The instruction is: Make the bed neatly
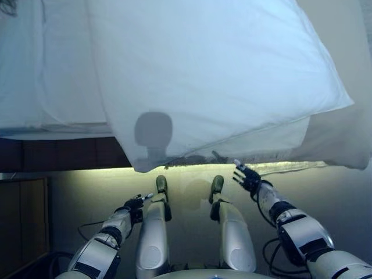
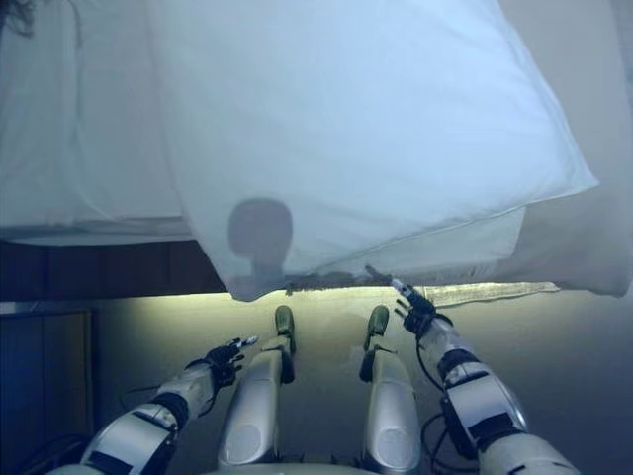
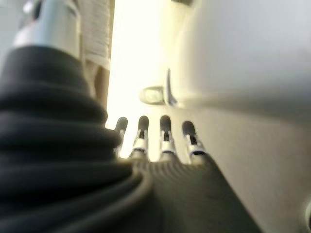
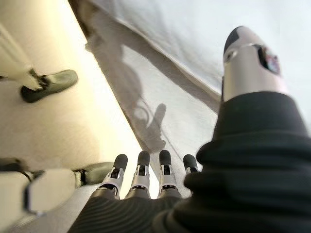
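Note:
A big white duvet lies slanted across the bed, and its near corner hangs over the bed's edge. Under it spreads a white sheet. My right hand is raised just below the bed's near edge, open with straight fingers, holding nothing; white cloth lies past them. My left hand hangs lower beside the bed, also open and holding nothing, its fingers pointing along the lit floor.
A dark wooden bed frame shows under the sheet at the left, with a glowing light strip along the bed's underside. A dark wooden cabinet stands at the lower left. Pale floor lies between me and the bed.

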